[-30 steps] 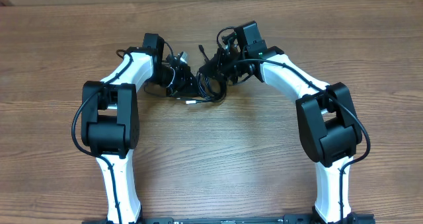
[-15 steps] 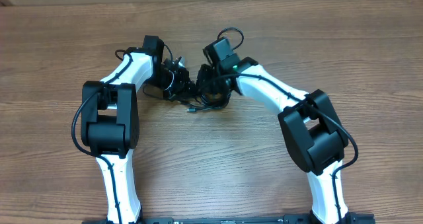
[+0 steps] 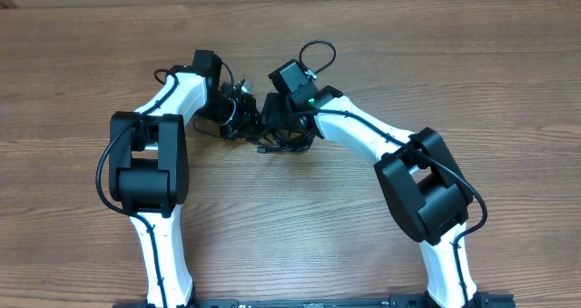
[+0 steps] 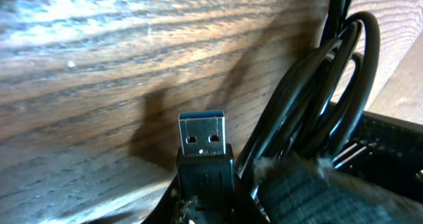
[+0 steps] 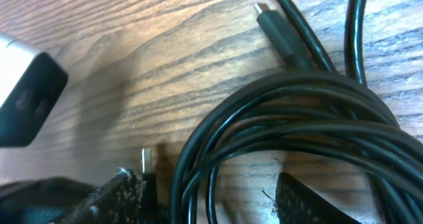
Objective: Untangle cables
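Observation:
The cables point(image 3: 284, 137) lie as a black tangle on the wooden table, between the two grippers. My left gripper point(image 3: 240, 114) is at the tangle's left side, shut on a cable's USB plug point(image 4: 203, 137), whose silver end with a blue insert sticks out past the jaws. Looped strands point(image 4: 320, 85) run just to the right of that plug. My right gripper point(image 5: 211, 194) hangs low over the coil point(image 5: 284, 121) and stands open. Its padded fingers point(image 5: 115, 197) sit on either side of several strands. A small black plug point(image 5: 276, 24) lies beyond the coil.
The left arm's white and black end point(image 5: 26, 98) shows close at the left of the right wrist view. A thick arm wire point(image 3: 316, 52) loops above the right wrist. The two arms point(image 3: 150, 158) point(image 3: 422, 185) flank bare wooden tabletop point(image 3: 290, 217).
My right arm has swung left, toward the left gripper, and its jaws have gone from shut to open over the tangle. The bundle has shifted slightly toward the front. The left gripper holds still.

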`<state>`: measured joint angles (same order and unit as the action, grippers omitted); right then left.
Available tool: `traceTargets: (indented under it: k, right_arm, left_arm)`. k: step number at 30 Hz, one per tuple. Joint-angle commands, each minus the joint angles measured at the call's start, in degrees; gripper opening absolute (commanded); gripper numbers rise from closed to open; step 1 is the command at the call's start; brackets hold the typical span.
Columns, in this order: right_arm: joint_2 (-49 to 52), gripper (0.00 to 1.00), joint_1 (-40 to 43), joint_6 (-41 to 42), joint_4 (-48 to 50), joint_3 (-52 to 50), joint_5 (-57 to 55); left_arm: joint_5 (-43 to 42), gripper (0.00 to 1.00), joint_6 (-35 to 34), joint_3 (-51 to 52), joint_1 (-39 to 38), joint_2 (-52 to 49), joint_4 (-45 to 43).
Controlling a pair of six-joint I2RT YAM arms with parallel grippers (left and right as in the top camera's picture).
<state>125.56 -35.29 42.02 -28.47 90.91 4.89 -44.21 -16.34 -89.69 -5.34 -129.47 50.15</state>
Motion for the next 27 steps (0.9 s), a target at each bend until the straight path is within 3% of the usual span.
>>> traceTargets:
  k: [1, 3, 5, 8, 10, 27]
  right_arm:
    - [-5.49, 0.67, 1.88, -2.91, -0.59, 0.22, 7.69]
    - [-6.38, 0.64, 3.72, -2.89, -1.77, 0.22, 10.62]
    - [-6.43, 0.55, 5.20, -3.10, -2.49, 0.22, 14.03]
    - [-6.40, 0.17, 6.82, -3.10, -4.52, 0.20, 15.82]
    - [-6.40, 0.04, 7.15, -3.10, -4.92, 0.17, 15.87]
    - [1.46, 0.04, 2.49, 0.37, 4.96, -1.55, 16.35]
  left_arm:
    - [-1.27, 0.04, 0.87, -0.09, -0.20, -0.61, 0.22]
    - [-1.27, 0.04, 0.87, -0.28, -0.20, -0.59, 0.68]
    - [-1.01, 0.04, 0.94, -0.94, -0.20, -0.59, 1.51]
    - [2.49, 0.04, 0.98, -2.64, -0.20, -0.59, 3.82]
    - [5.90, 0.04, 0.94, -3.96, -0.22, -0.59, 5.29]
    - [6.51, 0.04, 0.94, -4.28, -0.31, -0.59, 5.49]
